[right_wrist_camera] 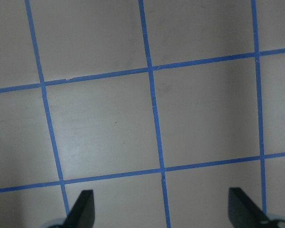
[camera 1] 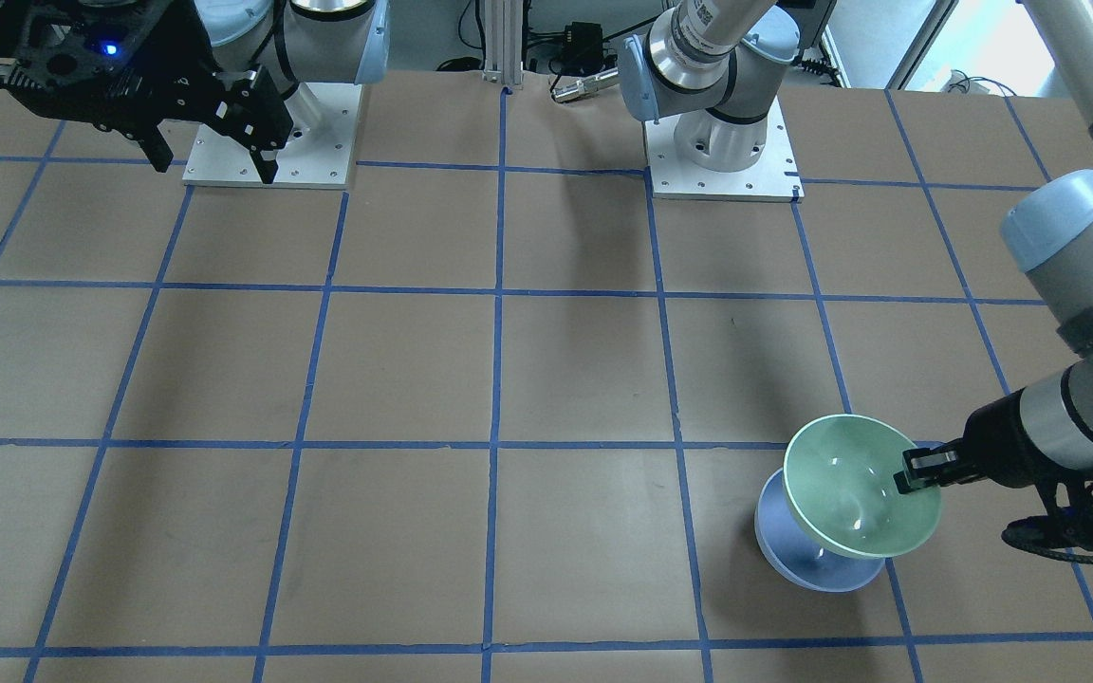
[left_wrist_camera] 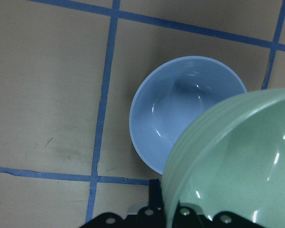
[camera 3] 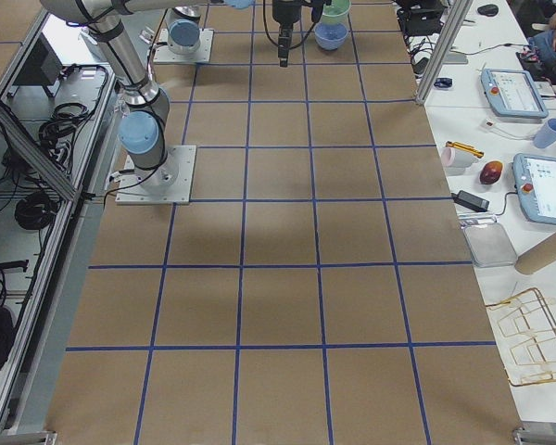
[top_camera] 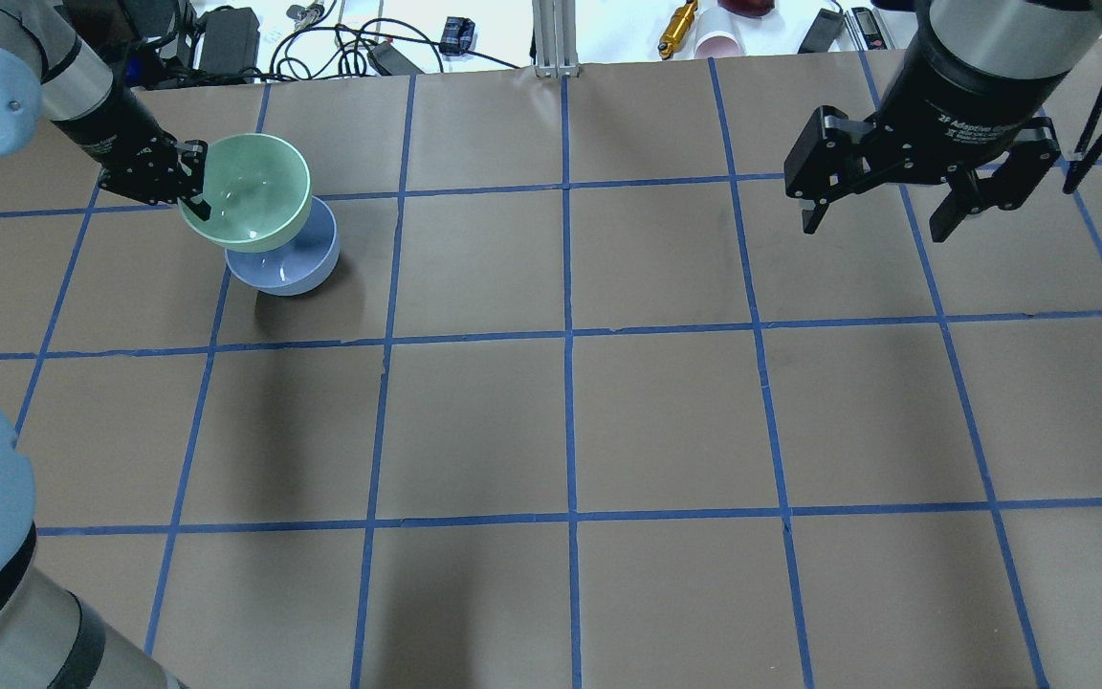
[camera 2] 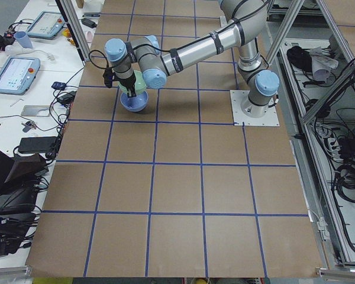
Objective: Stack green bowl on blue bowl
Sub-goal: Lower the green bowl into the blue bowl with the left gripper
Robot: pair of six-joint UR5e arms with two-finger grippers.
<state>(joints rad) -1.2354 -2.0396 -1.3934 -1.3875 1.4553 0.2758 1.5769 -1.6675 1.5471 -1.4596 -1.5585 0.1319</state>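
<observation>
The green bowl (top_camera: 247, 189) hangs tilted in the air, held by its rim in my left gripper (top_camera: 189, 182), which is shut on it. It partly overlaps the blue bowl (top_camera: 297, 260), which stands upright on the table just below and beside it. In the front-facing view the green bowl (camera 1: 855, 489) covers much of the blue bowl (camera 1: 788, 545), with my left gripper (camera 1: 917, 471) on its rim. The left wrist view shows the blue bowl (left_wrist_camera: 180, 109) empty and the green bowl (left_wrist_camera: 242, 161) above it. My right gripper (top_camera: 881, 206) is open and empty, high over the table's right side.
Brown paper with a blue tape grid (top_camera: 567, 335) covers the table. Cables, a yellow tool (top_camera: 677, 27) and a pink cup (top_camera: 716, 43) lie beyond the far edge. Arm base plates (camera 1: 722, 161) sit at the robot's side.
</observation>
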